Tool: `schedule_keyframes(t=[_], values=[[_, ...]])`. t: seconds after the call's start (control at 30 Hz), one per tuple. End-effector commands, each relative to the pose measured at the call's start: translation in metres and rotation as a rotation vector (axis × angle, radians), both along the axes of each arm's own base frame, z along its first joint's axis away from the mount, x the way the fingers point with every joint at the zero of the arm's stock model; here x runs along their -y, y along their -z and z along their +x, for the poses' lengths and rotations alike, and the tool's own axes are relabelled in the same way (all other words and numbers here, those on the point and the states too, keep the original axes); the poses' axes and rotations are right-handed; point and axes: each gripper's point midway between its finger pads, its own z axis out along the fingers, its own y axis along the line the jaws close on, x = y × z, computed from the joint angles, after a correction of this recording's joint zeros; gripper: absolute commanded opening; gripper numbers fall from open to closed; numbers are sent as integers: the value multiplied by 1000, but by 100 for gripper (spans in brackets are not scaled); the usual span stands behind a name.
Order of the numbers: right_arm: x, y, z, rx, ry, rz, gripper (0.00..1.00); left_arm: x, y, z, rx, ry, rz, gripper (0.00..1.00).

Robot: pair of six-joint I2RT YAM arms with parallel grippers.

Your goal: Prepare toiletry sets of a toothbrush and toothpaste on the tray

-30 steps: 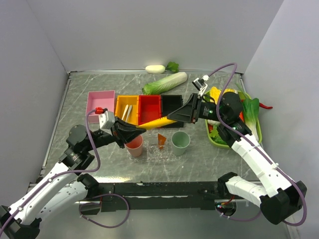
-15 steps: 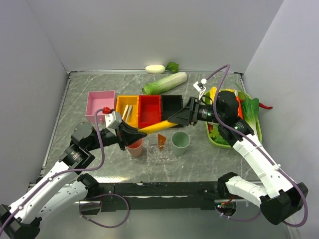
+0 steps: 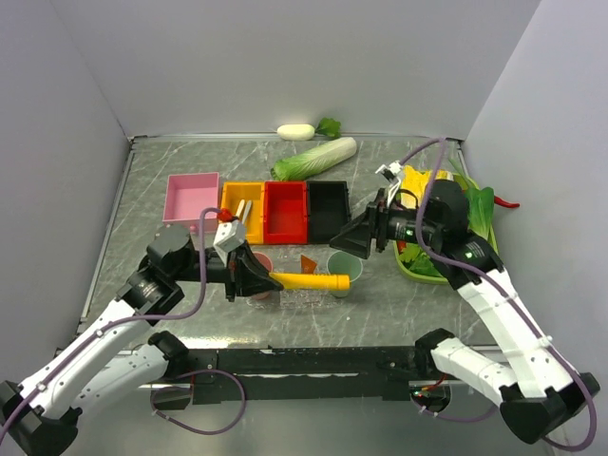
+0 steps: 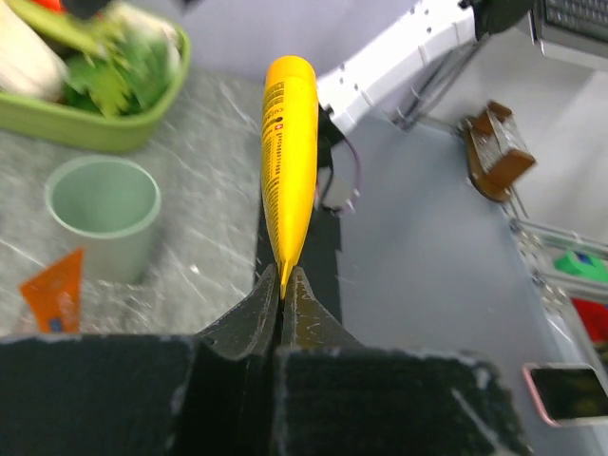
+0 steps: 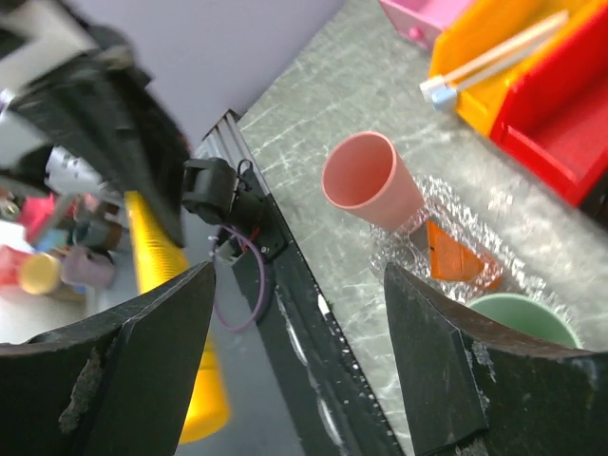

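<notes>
Bright and even from overhead in the top view; soft shadows under the arms, faint sheen on the surface [image 3: 171, 161]. From the left wrist: smeared toward 9 and 11 o'clock, sharp on the tube [image 4: 288, 161], dark and soft at the left claw [image 4: 283, 285]. From the right wrist: blurred fingers [image 5: 475, 380] at 5 and 8, hazy at 9.

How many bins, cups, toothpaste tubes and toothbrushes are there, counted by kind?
Bins: 4 (pink, yellow, red, black)
Cups: 2 (pink, green)
Toothpaste tubes: 1 (yellow)
Toothbrushes: 2
Total: 9
</notes>
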Motion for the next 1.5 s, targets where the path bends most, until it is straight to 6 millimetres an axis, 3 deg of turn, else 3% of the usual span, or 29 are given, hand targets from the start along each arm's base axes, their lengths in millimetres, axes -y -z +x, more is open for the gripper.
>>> schedule_keyframes(t=[0.0,0.1,0.13,0.2,0.23,0.5,0.63,0.97,1.23,1.33,1.37,1.47], values=[[-3,-38,-27,187,-114,31,77,-1,3,-15,-24,115,51,1],[-16,-30,-38,167,-186,23,69,1,16,-14,-55,130,85,1],[-26,-27,-50,164,-238,18,67,1,18,-13,-55,132,86,1],[-39,-16,-51,158,-263,-19,65,3,25,-10,-64,129,90,1],[-48,-14,-63,159,-310,-25,65,4,28,-10,-66,130,93,1],[-80,17,-66,91,-395,-37,58,8,45,-10,-113,178,102,1],[-93,22,-71,49,-458,-15,48,11,49,-6,-116,165,89,1],[-107,52,-78,-20,-510,-73,45,13,57,-2,-120,152,111,1],[-106,64,-86,-50,-542,-83,39,13,58,1,-121,135,114,1],[-105,68,-88,-59,-544,-92,28,13,58,2,-122,128,115,1],[-105,68,-87,-59,-540,-92,17,13,58,2,-120,126,114,1],[-105,68,-86,-54,-526,-90,0,14,57,5,-123,109,115,1]])
